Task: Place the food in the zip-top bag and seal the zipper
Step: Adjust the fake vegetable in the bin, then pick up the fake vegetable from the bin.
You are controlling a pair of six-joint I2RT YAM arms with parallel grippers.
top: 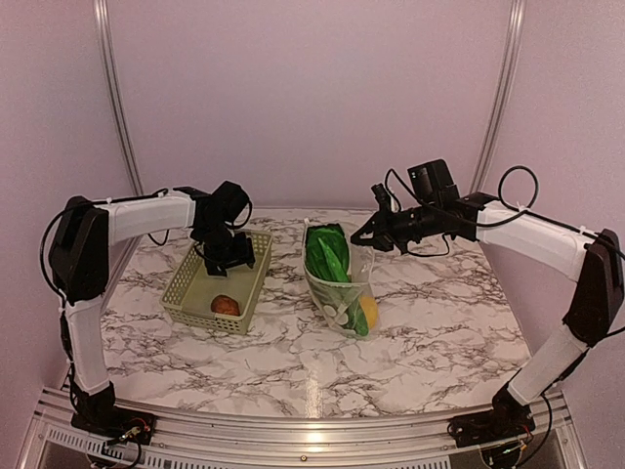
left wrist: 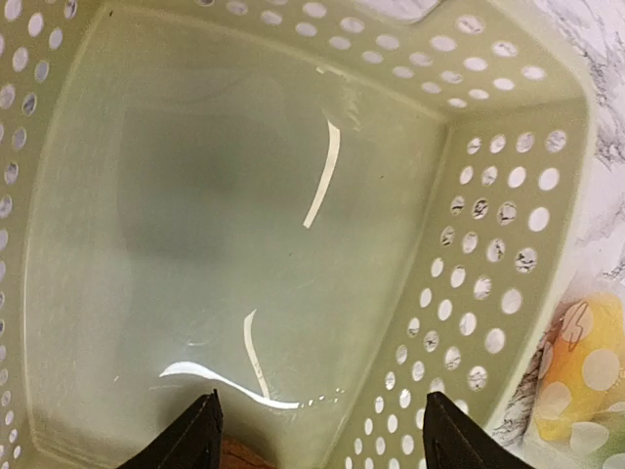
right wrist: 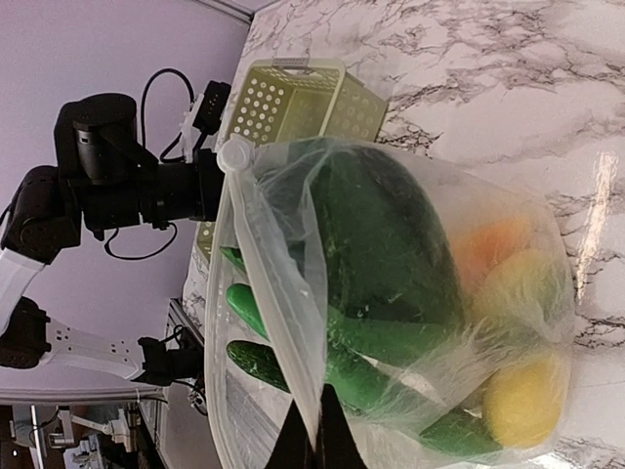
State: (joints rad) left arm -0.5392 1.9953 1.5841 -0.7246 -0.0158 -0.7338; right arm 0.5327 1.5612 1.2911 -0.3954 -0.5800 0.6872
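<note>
The zip-top bag stands in the middle of the table, mouth toward the back. It holds leafy green bok choy, long green pieces, a yellow lemon and an orange piece. My right gripper is shut on the bag's mouth edge by the zipper, holding it up. My left gripper hangs open inside the pale green basket. A reddish-brown round piece lies in the basket's near end, and its edge shows between my left fingers.
The basket stands left of the bag, close beside it. The dotted bag with the lemon shows just past the basket's right wall. Marble tabletop lies to the right and front. The left arm is behind the bag in the right wrist view.
</note>
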